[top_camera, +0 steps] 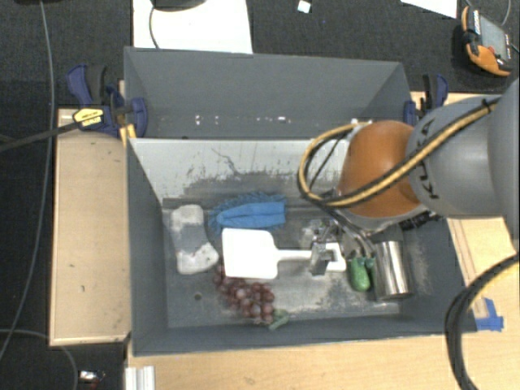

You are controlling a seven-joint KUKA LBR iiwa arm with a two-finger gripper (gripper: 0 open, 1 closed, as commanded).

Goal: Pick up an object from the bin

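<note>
Camera view: white spatula (pixel 250 254) lies left-right, blade leftward, handle at the gripper (pixel 323 257); whether it grips, cannot tell.

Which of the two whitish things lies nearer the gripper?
The flat white spatula, its handle reaching the gripper; the pale lump lies farther left.

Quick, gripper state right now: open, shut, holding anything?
Gripper: low over the handle of the white spatula; open or shut cannot be told.
</note>
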